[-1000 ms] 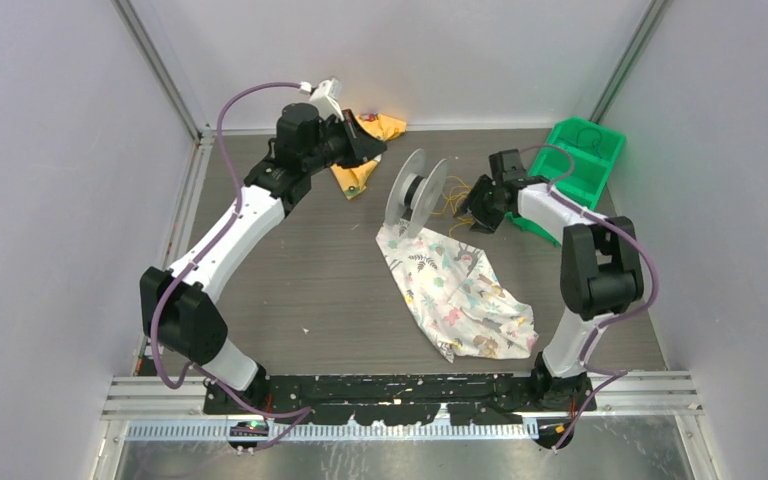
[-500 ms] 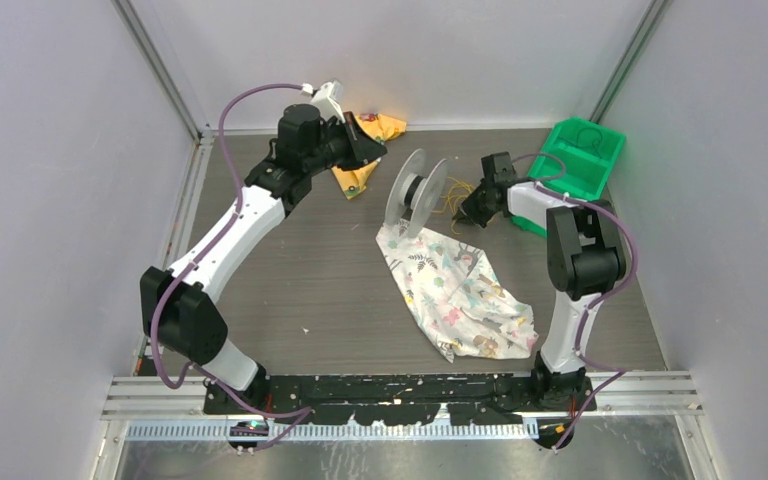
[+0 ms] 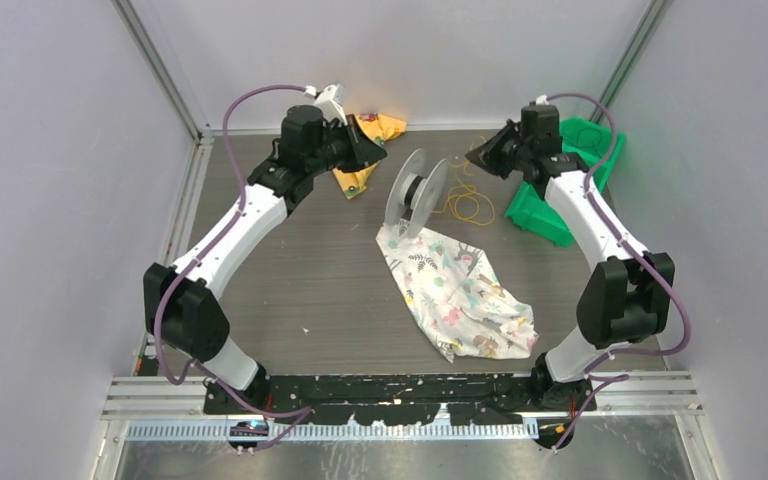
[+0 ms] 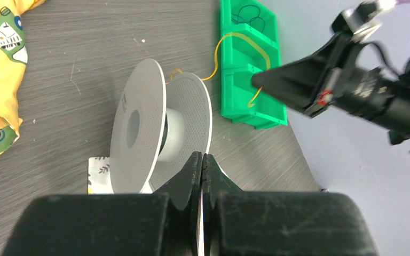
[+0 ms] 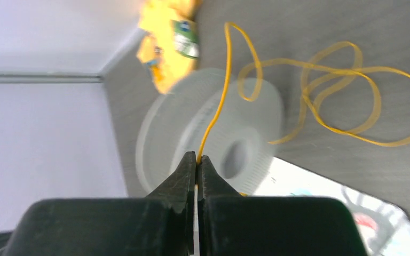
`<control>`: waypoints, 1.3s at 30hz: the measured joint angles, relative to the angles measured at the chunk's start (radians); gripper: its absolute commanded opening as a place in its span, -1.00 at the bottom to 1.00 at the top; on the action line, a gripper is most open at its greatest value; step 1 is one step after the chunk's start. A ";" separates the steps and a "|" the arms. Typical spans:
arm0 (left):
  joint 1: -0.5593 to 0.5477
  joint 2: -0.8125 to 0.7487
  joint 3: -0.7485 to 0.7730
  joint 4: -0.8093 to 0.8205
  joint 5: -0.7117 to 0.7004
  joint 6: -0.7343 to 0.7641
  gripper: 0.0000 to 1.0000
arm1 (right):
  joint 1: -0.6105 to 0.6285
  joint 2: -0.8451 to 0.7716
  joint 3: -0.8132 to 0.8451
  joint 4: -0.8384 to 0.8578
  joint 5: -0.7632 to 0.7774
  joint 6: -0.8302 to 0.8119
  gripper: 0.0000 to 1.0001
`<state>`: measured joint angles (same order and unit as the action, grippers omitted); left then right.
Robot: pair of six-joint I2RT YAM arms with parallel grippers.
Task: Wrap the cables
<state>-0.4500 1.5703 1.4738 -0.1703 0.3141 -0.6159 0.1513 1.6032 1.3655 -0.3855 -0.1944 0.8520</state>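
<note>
The cable [image 3: 472, 207] is a thin yellow cord lying in loose loops on the table to the right of a white spool [image 3: 417, 192]. My right gripper [image 3: 472, 158] hangs above and behind those loops, shut on one strand; in the right wrist view the cable [image 5: 221, 101] runs straight up out of the closed tips [image 5: 197, 158], with the spool [image 5: 208, 133] blurred behind. My left gripper [image 3: 375, 150] sits left of the spool, over a yellow cloth, shut with nothing in it [image 4: 202, 157]. The left wrist view shows the spool [image 4: 144, 133] standing on edge.
A green bin [image 3: 570, 170] stands at the back right, close to my right arm, with the cord arching in front of it [image 4: 243, 45]. A patterned cloth [image 3: 455, 290] lies in front of the spool. A yellow cloth [image 3: 385, 125] lies at the back wall.
My right gripper closed on the cable down by the loops, then rose and swung back toward the rear, drawing a strand up. The left arm stayed put.
</note>
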 measured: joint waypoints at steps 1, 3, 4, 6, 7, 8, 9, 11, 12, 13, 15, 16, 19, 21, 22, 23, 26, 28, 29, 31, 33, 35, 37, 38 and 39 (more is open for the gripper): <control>0.000 0.006 0.000 0.000 0.000 0.000 -0.99 | 0.000 0.000 0.033 0.011 -0.023 0.000 -0.99; 0.000 0.017 0.000 -0.002 0.001 0.000 -0.99 | 0.000 0.009 0.082 0.039 -0.071 0.005 -0.99; 0.000 0.023 0.000 -0.005 0.002 0.000 -0.99 | 0.000 0.018 0.103 0.052 -0.097 0.011 -0.99; 0.000 0.032 0.000 -0.011 0.003 0.000 -0.99 | 0.000 0.038 0.125 0.090 -0.140 0.029 -0.99; 0.000 0.034 0.000 -0.014 0.003 0.000 -0.99 | 0.000 0.045 0.127 0.103 -0.153 0.038 -0.99; 0.000 0.035 0.000 -0.018 0.003 0.000 -0.99 | 0.002 0.053 0.127 0.117 -0.170 0.047 -0.99; 0.000 0.035 0.000 -0.019 0.004 0.001 -0.99 | 0.005 0.061 0.127 0.130 -0.183 0.055 -0.99; 0.000 0.035 0.000 -0.016 0.006 0.004 -0.96 | 0.010 0.071 0.127 0.154 -0.198 0.062 -0.99; 0.000 0.035 -0.002 -0.012 0.010 0.007 -0.91 | 0.014 0.073 0.127 0.169 -0.202 0.062 -0.99; 0.000 0.035 -0.007 -0.002 0.014 0.014 -0.84 | 0.019 0.073 0.127 0.183 -0.204 0.060 -0.99; 0.000 0.036 -0.021 0.016 0.025 0.026 -0.67 | 0.041 0.073 0.128 0.216 -0.202 0.038 -0.99; 0.000 0.037 -0.032 0.027 0.033 0.032 -0.59 | 0.058 0.073 0.130 0.233 -0.199 0.021 -0.99; 0.000 0.053 -0.051 0.041 0.054 0.054 -0.44 | 0.116 0.077 0.137 0.270 -0.196 -0.037 -0.99; 0.000 0.070 -0.058 0.044 0.059 0.062 -0.38 | 0.151 0.089 0.143 0.308 -0.201 -0.068 -0.99; 0.000 0.079 -0.060 0.044 0.061 0.069 -0.34 | 0.169 0.098 0.144 0.340 -0.208 -0.085 -0.99; 0.000 0.087 -0.063 0.044 0.063 0.072 -0.30 | 0.187 0.110 0.140 0.381 -0.215 -0.099 -0.99; 0.000 0.099 -0.074 0.040 0.067 0.076 -0.14 | 0.216 0.123 0.068 0.531 -0.235 -0.117 -0.99; 0.001 0.100 -0.078 0.037 0.068 0.076 -0.02 | 0.220 0.123 -0.011 0.634 -0.249 -0.122 -0.99; 0.001 0.100 -0.078 0.037 0.067 0.078 0.02 | 0.220 0.126 -0.041 0.662 -0.257 -0.126 -0.99; 0.000 0.099 -0.080 0.039 0.058 0.080 0.08 | 0.217 0.132 -0.074 0.696 -0.276 -0.138 -0.99; 0.001 0.095 -0.094 0.039 0.046 0.084 0.11 | 0.214 0.142 -0.086 0.724 -0.298 -0.149 -0.99; 0.001 0.086 -0.118 0.039 0.038 0.087 0.12 | 0.212 0.145 -0.093 0.755 -0.318 -0.164 -0.99; 0.001 0.078 -0.138 0.041 0.033 0.094 0.13 | 0.211 0.145 -0.098 0.785 -0.334 -0.175 -0.99; 0.001 0.075 -0.146 0.041 0.030 0.096 0.13 | 0.211 0.145 -0.101 0.799 -0.343 -0.182 -0.99; 0.001 0.071 -0.155 0.044 0.027 0.097 0.14 | 0.211 0.145 -0.103 0.806 -0.349 -0.187 -0.99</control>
<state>-0.4492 1.6413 1.3186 -0.1261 0.3416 -0.5186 0.3626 1.7477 1.2621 0.4206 -0.5438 0.6655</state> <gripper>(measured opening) 0.562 0.028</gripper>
